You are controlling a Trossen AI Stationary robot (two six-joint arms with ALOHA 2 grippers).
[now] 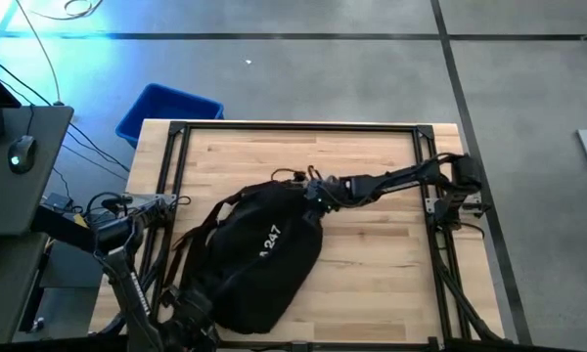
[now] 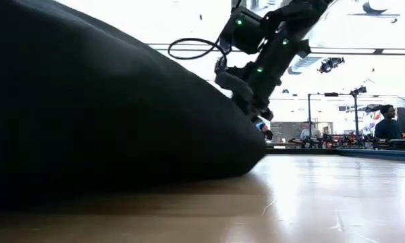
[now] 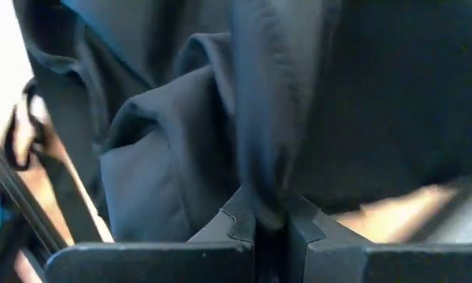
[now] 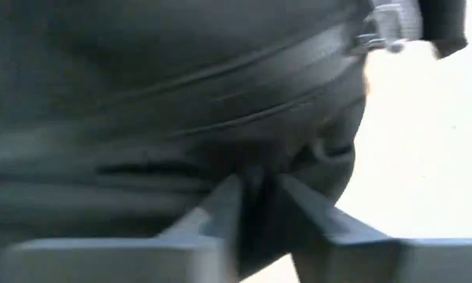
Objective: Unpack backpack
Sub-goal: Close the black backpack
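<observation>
Backpack (image 1: 259, 259): large, black, soft; lying flat on the wooden tabletop (image 1: 372, 284), toward the near-left part; white lettering facing up; shoulder straps (image 1: 191, 240) spilling off its left side.
Backpack in low view (image 2: 108, 115): dark bulging mass filling the left half, resting on the wood.
Right tool (image 1: 313, 193): reached across from the right edge of the tabletop to the backpack's far upper end; in the right wrist view (image 4: 256, 185) clenched on a pinch of the black fabric just below a zipper line (image 4: 244, 71), a fold caught between the two fingers.
Right arm in low view: coming down from above, green lights lit, tool (image 2: 256, 111) meeting the top of the bag's slope.
Left tool (image 1: 191, 303): at the near-left side of the backpack, among the straps; in the left wrist view (image 3: 269, 224) clenched on a vertical fold of black fabric, fingers pressed together around it.
Blue bin (image 1: 166, 112): on the floor beyond the far-left corner of the tabletop, apart from the backpack.
Side desk (image 1: 20, 166): left of the tabletop, with a computer mouse (image 1: 21, 152) on it.
Room behind: people (image 2: 388, 121) standing far off in the low view, well beyond the tabletop.
</observation>
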